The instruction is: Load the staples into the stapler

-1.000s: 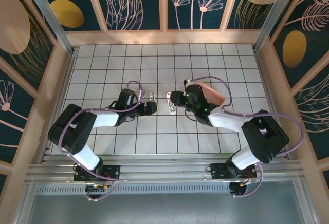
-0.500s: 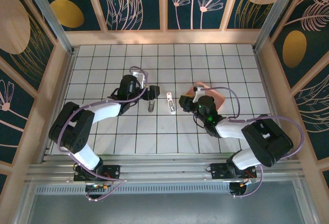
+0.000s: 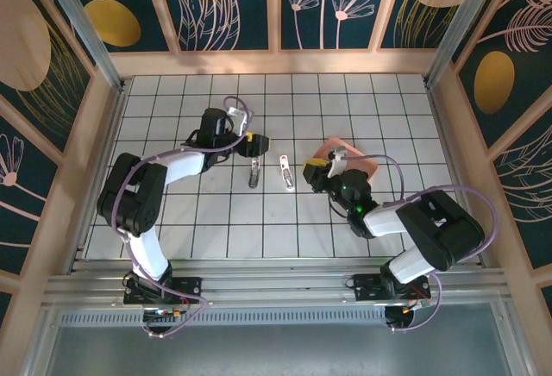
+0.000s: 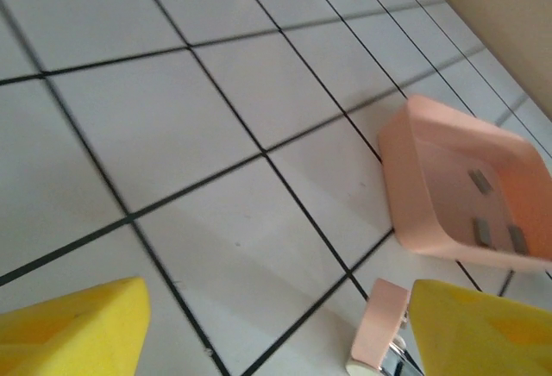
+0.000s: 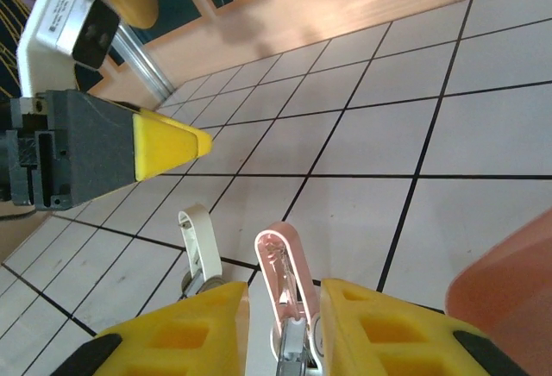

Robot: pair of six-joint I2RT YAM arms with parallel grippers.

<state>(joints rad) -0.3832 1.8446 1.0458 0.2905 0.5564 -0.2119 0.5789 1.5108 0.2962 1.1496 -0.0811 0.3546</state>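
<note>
Backed off stapler [image 3: 285, 172], left lying ahead of right pincer [image 3: 312, 166], narrowly parted, empty; left pincer [image 3: 257, 143] wide, empty; staples [image 4: 479, 181] not yet fetched.

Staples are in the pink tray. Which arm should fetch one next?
Probably right. The right claw sits beside the pink tray holding the staples; the left claw is open but lies beyond the stapler, farther from the tray.
</note>
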